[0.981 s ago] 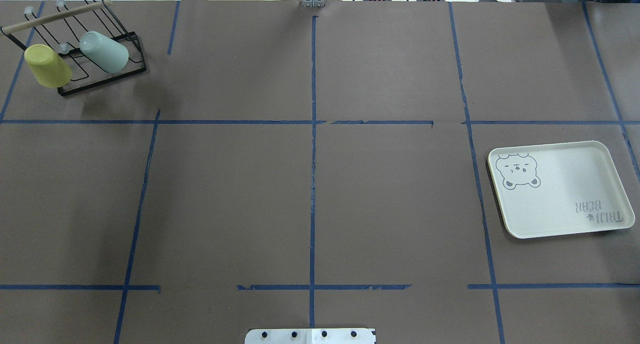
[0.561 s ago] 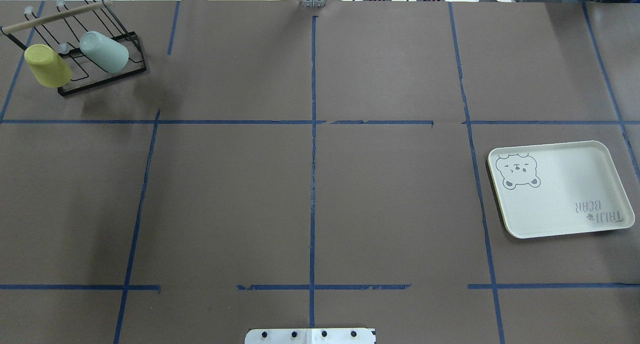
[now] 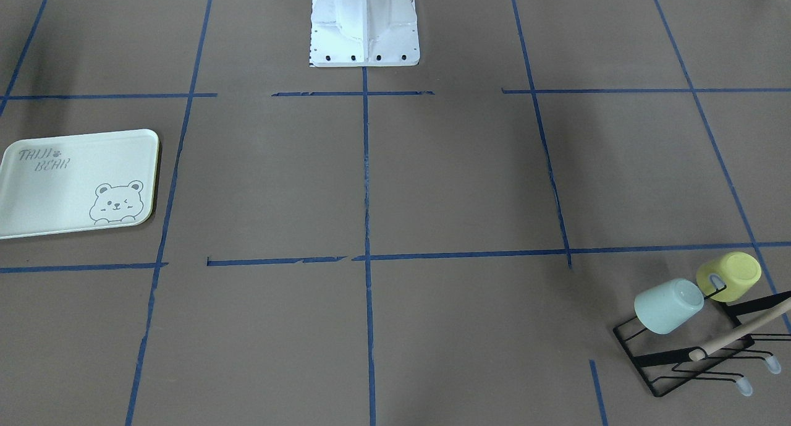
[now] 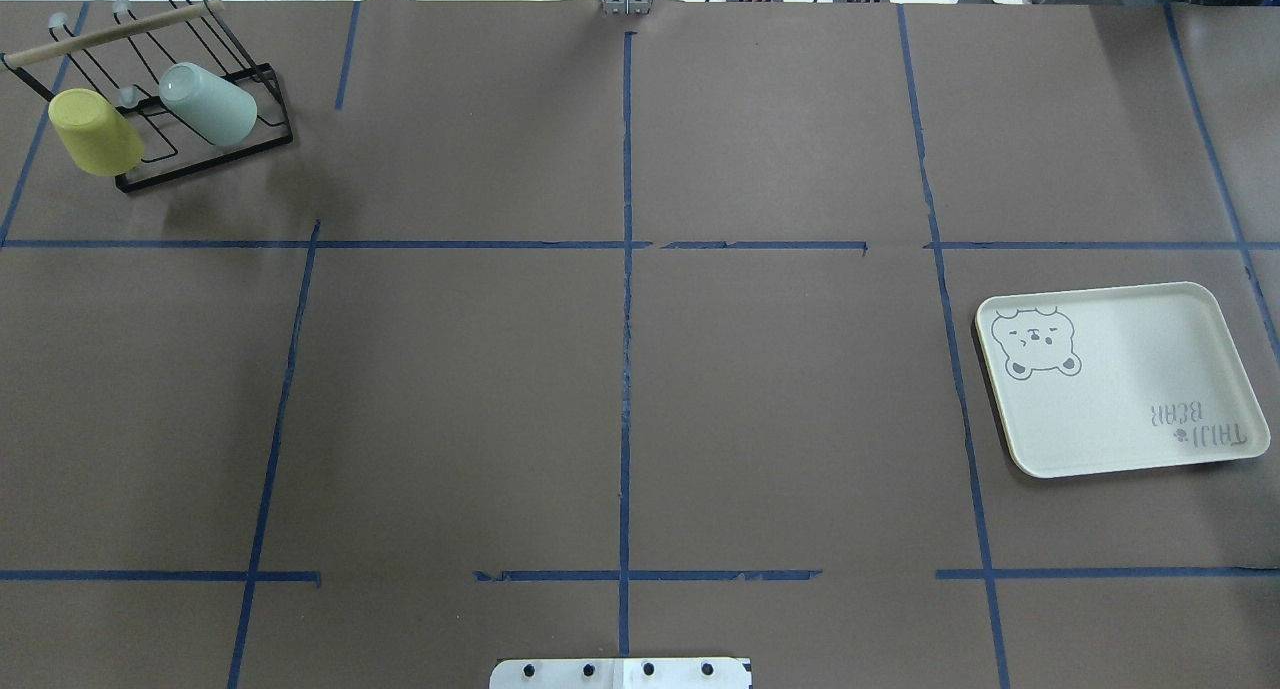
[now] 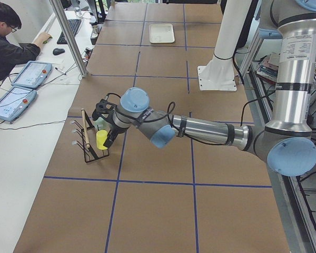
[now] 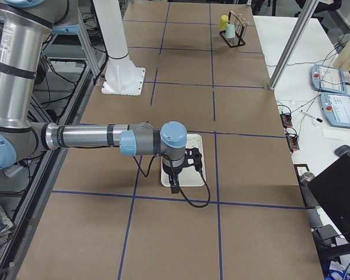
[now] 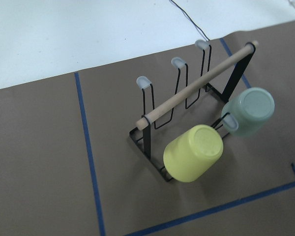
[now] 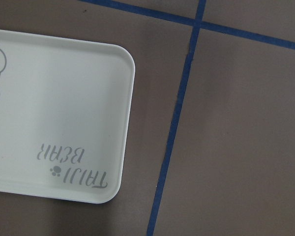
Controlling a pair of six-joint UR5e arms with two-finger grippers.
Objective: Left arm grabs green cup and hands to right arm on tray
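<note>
The green cup (image 4: 208, 104) hangs tilted on a black wire rack (image 4: 205, 157) at the table's far left, next to a yellow cup (image 4: 95, 132). The left wrist view shows the green cup (image 7: 248, 112) at right and the yellow cup (image 7: 193, 153) nearer. My left gripper (image 5: 108, 126) shows only in the exterior left view, close beside the rack; it is open. The tray (image 4: 1130, 369) lies empty at the right. My right gripper (image 6: 193, 158) hovers over the tray (image 6: 191, 140), seen only in the exterior right view; it is open.
The rack has a wooden bar (image 7: 196, 88) and several upright wire pegs. Blue tape lines grid the brown table. The robot's white base (image 3: 364, 24) stands at the near middle edge. An operator (image 5: 8, 42) sits at a side desk by the table's far edge.
</note>
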